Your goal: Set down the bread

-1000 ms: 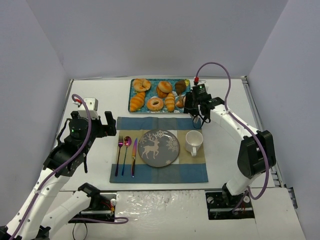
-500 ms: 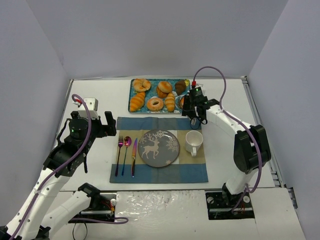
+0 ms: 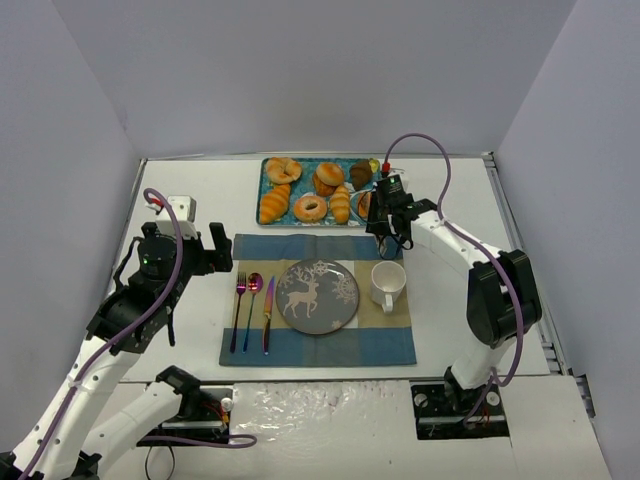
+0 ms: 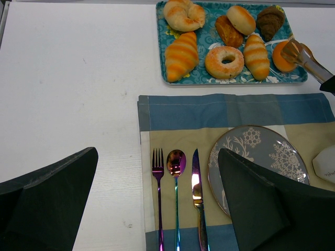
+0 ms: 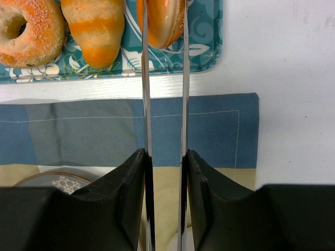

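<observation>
Right pincer point(image 5: 163, 6) advanced, clasping bread point(image 5: 163, 23)

Bright even overhead light, soft shadows, glare on knife point(image 4: 197, 198), sharp focus

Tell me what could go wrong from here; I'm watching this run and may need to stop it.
1. The tongs pinch the bread only at their thin tips, so it may slip out on lifting.
2. A striped roll on the tray lies close beside the bread; the tongs could knock it.
3. The cup stands near the right gripper's likely way to the plate and could be bumped.
</observation>
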Robot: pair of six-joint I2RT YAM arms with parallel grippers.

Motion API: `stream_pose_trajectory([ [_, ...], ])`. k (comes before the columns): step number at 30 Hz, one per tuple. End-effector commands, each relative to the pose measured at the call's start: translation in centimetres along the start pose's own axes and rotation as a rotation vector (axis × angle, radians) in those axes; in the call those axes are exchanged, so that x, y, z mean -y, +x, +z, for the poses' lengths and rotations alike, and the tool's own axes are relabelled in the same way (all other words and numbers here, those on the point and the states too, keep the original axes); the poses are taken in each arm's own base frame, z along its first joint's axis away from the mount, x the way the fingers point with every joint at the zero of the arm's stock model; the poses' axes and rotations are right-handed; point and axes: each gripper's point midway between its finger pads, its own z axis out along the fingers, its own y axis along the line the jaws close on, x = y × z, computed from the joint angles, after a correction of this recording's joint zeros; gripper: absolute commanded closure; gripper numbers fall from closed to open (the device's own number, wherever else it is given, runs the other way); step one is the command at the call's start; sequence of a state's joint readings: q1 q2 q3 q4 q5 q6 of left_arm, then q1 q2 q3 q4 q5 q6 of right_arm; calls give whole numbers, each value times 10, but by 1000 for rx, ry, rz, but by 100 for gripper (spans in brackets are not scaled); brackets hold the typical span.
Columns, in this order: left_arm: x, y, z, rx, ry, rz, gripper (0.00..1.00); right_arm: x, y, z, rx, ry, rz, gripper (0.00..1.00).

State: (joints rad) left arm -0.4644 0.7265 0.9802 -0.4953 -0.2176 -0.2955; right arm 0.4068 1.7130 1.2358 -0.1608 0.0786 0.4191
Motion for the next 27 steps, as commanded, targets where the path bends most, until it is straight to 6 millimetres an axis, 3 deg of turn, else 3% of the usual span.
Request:
stream_pose_trajectory([
  [1,5,-24,-1,74,13,-14,3,-16,-32,-28,107,-73,15,88],
  [16,5,-23,0,70,11,-12,3,-31,-57,-96,175,-171,-9,90],
  [21,4,-23,0,68,10,-12,3,-55,-48,-125,149,-279,-41,90],
  [27,4,-23,0,66,7,-11,3,-85,-19,-157,85,-419,-82,90],
])
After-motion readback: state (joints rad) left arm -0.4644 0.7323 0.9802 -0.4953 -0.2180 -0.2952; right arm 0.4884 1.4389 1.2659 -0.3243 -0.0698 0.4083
